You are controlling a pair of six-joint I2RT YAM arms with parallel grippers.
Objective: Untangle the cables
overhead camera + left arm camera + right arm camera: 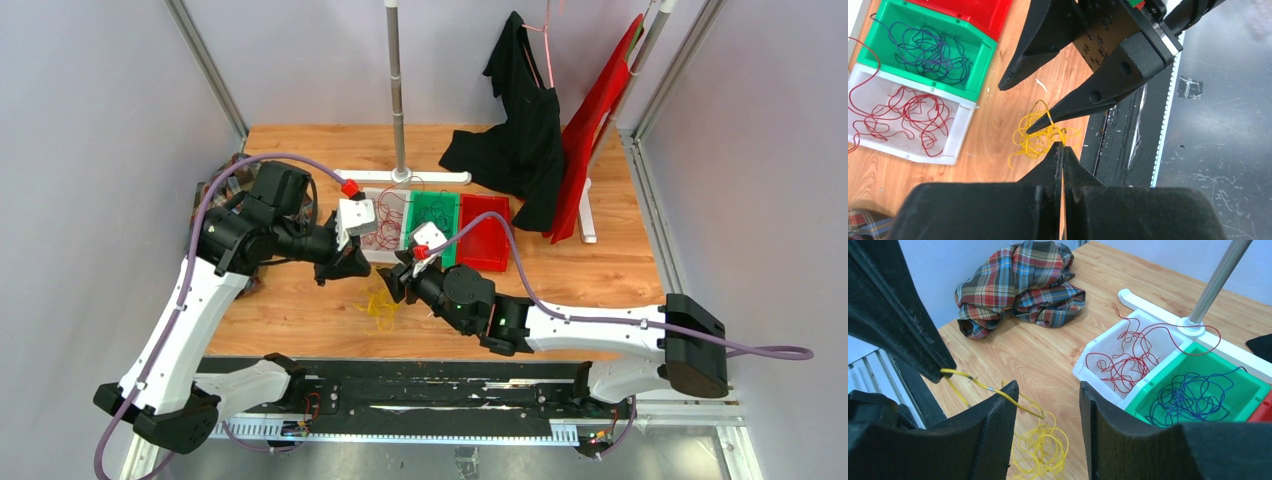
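Observation:
A bunch of yellow cables hangs in the air above the wooden table near its front edge. My left gripper is shut on one yellow strand, which runs taut from its tip down to the bunch. My right gripper stands open just above the bunch, and the strand crosses its left finger. Dark red cables lie in a white bin. Blue-purple cables lie in a green bin.
A red bin stands right of the green one. A stand with a metal pole rises behind the bins, with black and red garments at the back right. A plaid cloth lies at the left. A black strip runs along the near edge.

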